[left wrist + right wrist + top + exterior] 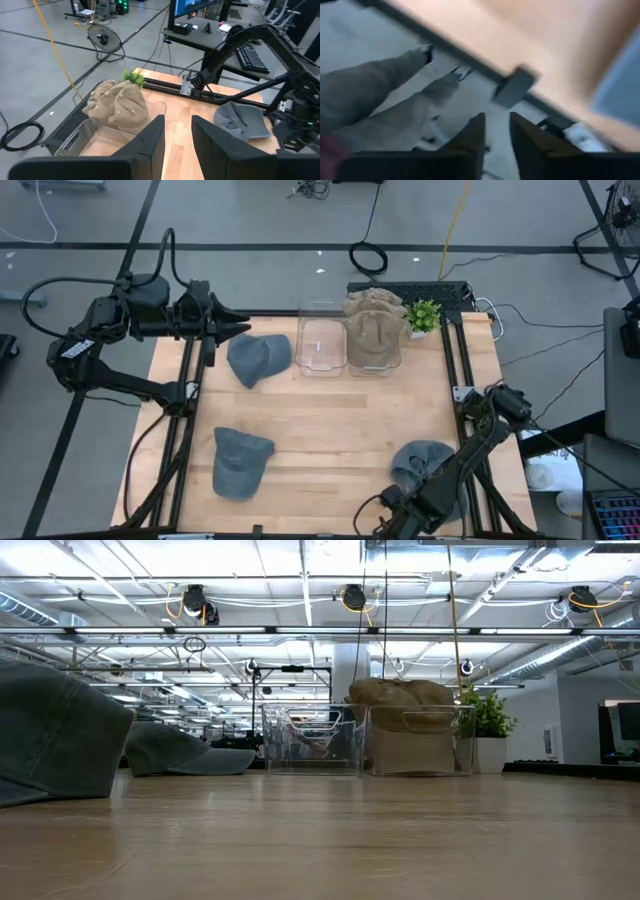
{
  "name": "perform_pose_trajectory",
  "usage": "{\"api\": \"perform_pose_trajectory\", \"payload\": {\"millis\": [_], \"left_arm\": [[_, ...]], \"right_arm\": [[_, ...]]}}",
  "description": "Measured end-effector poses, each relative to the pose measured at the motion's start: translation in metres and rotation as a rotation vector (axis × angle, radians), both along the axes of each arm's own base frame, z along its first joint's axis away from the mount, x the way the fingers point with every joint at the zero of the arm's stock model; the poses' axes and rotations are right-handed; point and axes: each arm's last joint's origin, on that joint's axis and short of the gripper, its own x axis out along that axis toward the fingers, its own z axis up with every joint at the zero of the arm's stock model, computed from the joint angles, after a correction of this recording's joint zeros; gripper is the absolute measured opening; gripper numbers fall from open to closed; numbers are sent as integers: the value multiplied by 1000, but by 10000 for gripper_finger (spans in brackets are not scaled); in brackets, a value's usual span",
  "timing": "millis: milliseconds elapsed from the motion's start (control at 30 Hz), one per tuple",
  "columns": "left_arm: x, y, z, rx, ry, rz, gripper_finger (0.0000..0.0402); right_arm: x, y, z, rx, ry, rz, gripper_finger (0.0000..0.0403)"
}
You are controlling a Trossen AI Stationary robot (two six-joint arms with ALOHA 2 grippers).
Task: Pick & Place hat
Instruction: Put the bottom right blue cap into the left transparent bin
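Seeing my right gripper [494,131] slightly parted, empty, beside a grey hat [425,463]; left gripper [176,134] slightly parted, empty.

Items I cannot fully see: my right gripper [397,518], at the table's near edge in the high view, its fingertips lost among dark arm links and cable. Grey hat [425,465] beside it, partly covered by my right arm. Grey hat [55,735] in the low view, cut off by the picture's left edge. Right wrist view: wholly smeared; a pale wooden surface [520,35] and a dark bar [515,87] show, with a person's legs, part of a grey hat and my own fingers. Tan hats [373,330] in the clear bin [375,365], stacked so their number cannot be counted. Left wrist view: my own fingers [150,140] cut off at the bottom edge.
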Motion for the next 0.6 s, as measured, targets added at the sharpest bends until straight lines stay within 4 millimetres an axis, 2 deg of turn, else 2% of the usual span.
{"api": "perform_pose_trajectory", "payload": {"millis": [200, 333, 467, 600], "left_arm": [[0, 0, 0, 0, 1, -10, 104], [0, 0, 0, 3, 1, -11, 104], [0, 0, 0, 3, 2, -11, 104], [0, 0, 0, 3, 1, -11, 104]], "right_arm": [[-11, -15, 1, -125, 99, 42, 182], [-19, -25, -1, -220, 172, 56, 235], [-21, -28, -7, -277, 178, 45, 268], [-23, -31, -19, -296, 191, -4, 276]]}}
